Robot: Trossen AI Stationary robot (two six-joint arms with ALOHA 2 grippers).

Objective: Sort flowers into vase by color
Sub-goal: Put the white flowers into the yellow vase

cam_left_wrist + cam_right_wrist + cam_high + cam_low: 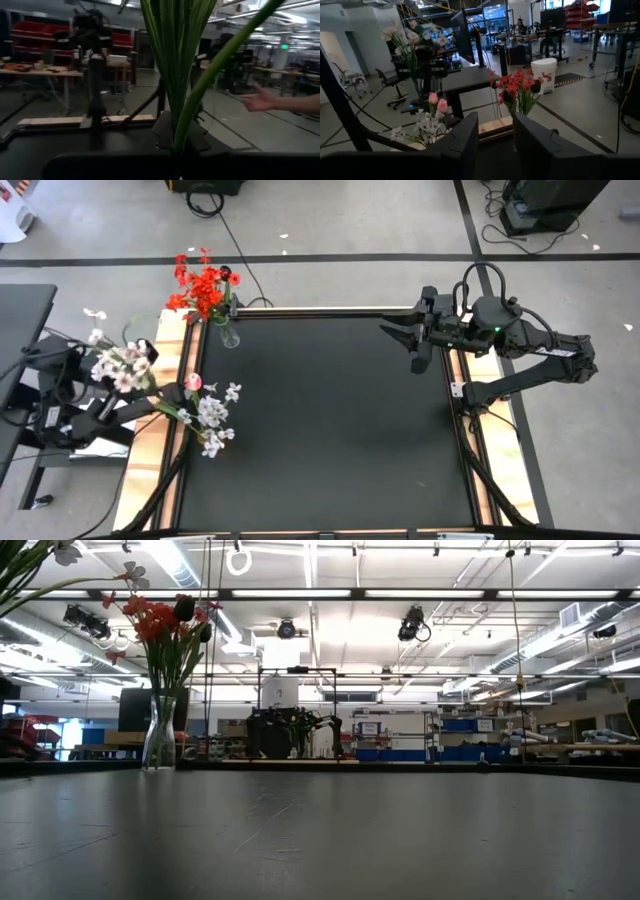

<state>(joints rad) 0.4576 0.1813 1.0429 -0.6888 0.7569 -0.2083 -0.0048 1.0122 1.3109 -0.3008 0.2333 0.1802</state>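
Observation:
A clear glass vase (229, 335) (160, 735) stands at the table's far left corner with the red sprays (205, 288) (160, 615) (517, 87) upright in it. My left gripper (165, 400) (177, 155) is at the table's left edge, shut on green flower stems. White blossoms with a pink tulip (205, 408) (432, 117) spread over the table beside it. A second white cluster (120, 365) shows above the left arm; I cannot tell if it is the same bunch. My right gripper (400, 335) (495, 145) is open over the far right, pointing left. My left gripper holds a bundle of several green stems (175, 100), which rise from between its fingers and fan out; one thicker stem (225, 60) slants away. The gripper's own body hides the place of contact. The blooms are lifted clear of the table (130, 575).
The black mat (330, 430) is bare across its middle and near side. Wooden rails (150, 450) run along the left and right edges. A person's hand (260, 100) shows beyond the table. Cables lie on the floor behind the far edge.

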